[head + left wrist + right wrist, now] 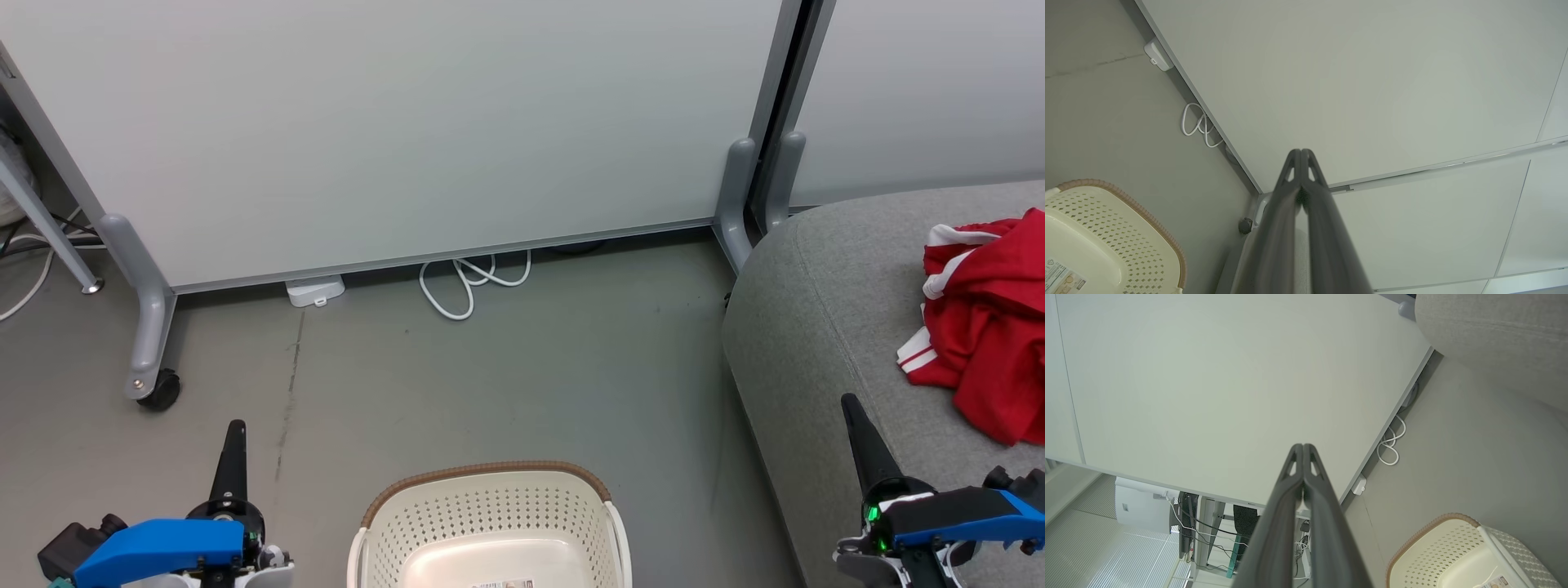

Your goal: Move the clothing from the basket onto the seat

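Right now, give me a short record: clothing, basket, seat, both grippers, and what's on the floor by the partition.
basket: cream, perforated, brown rim; visible part holds no clothing
seat: light grey upholstery, right of the basket
clothing: red with white trim, heaped on the seat
left gripper: shut, empty, above the floor left of the basket
right gripper: shut, empty, above the seat near the clothing
floor: white cable looped at the foot of the partition

One basket (490, 510); one seat (824, 310); one clothing heap (992, 327) (red); two grippers (236, 426) (849, 402).
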Controlling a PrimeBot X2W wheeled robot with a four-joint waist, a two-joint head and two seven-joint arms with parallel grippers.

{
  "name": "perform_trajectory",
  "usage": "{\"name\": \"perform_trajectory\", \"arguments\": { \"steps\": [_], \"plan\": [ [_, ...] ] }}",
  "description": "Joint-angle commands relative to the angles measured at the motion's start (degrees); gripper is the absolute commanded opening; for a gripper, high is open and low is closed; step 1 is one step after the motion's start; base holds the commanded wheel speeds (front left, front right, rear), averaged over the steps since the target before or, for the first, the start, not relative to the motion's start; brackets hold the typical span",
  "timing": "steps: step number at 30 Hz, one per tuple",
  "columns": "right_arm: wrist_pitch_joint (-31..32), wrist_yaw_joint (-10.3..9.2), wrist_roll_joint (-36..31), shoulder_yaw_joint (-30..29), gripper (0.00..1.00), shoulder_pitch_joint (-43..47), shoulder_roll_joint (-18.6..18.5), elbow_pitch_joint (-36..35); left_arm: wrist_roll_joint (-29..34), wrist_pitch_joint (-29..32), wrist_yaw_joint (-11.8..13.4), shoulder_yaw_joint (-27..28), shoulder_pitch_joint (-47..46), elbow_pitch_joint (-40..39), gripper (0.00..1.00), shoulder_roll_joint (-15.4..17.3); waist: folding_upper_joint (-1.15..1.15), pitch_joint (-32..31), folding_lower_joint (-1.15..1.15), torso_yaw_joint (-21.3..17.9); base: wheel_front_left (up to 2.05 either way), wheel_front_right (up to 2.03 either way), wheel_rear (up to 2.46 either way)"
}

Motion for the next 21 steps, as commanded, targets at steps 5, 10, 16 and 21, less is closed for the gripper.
{"name": "perform_trajectory", "arguments": {
  "steps": [5, 10, 16, 21],
  "plan": [
    [0.58, 0.02, 3.67, -0.49, 0.0, -1.44, -0.02, -0.59, -3.01, 0.94, -0.14, 0.62, -1.72, -0.61, 0.0, 0.2, 0.0, 0.11, 0.0, 0.02, 0.0, 0.0, 0.0],
    [0.9, 0.02, 6.18, -0.73, 0.0, -1.44, -0.01, -0.61, -5.16, 1.54, -0.15, 0.87, -2.14, -0.69, 0.0, 0.17, 0.0, 0.22, 0.0, 0.03, 0.0, 0.0, 0.0],
    [1.33, 0.02, 9.01, -1.01, 0.0, -1.6, -0.01, -0.65, -7.51, 2.28, -0.16, 1.24, -2.64, -0.78, 0.0, 0.14, 0.0, 0.34, 0.0, 0.04, 0.0, 0.0, 0.0],
    [1.52, 0.02, 11.31, -1.23, 0.0, -1.65, 0.0, -0.69, -9.43, 2.89, -0.17, 1.53, -3.02, -0.81, 0.0, 0.11, 0.0, 0.44, 0.0, 0.05, 0.0, 0.0, 0.0]
  ]
}}
